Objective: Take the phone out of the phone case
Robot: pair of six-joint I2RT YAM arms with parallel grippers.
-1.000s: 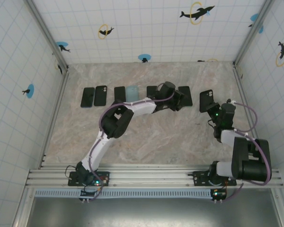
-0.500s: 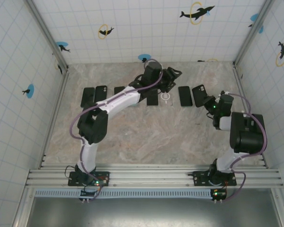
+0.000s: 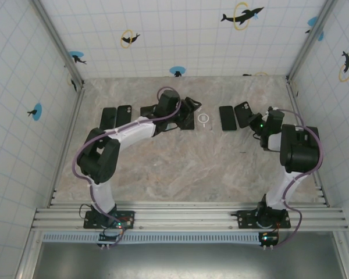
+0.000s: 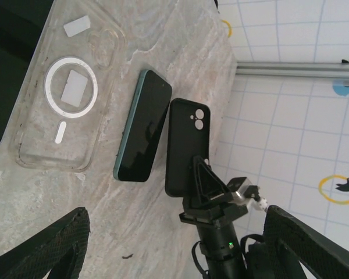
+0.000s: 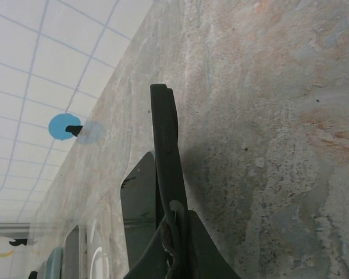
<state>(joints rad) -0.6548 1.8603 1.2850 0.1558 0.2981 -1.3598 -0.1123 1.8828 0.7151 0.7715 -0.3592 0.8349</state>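
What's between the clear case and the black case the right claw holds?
A teal phone, flat on the table, beside the black case; left wrist view shows it.

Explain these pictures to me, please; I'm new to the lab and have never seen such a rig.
Two robot arms stand at the near edge of a marble-patterned table. One picture looks down from above; the others come from a camera on each wrist. On the table lie a clear plastic phone case with a white ring, a teal-edged dark-screened phone and more dark phones. The left hand hangs open, empty. The right hand is shut on a black phone case with two camera circles.
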